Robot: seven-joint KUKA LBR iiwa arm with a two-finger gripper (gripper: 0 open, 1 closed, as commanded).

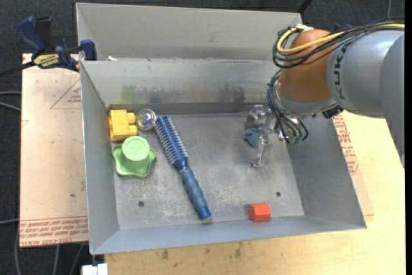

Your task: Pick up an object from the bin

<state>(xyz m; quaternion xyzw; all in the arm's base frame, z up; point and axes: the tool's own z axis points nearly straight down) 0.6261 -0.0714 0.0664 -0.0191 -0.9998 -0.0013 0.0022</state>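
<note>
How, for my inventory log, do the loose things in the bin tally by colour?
Yellow, block: 1
Silver, small ball: 1
Green, round lobed piece: 1
Blue, hairbrush: 1
Orange-red, cube: 1
Total: 5
A small blue bit at the gripper is too unclear to count.

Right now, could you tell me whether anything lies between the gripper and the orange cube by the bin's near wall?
Nothing visible does: only bare bin floor separates the gripper from the orange cube. The blue brush lies away at the view's left.
</note>
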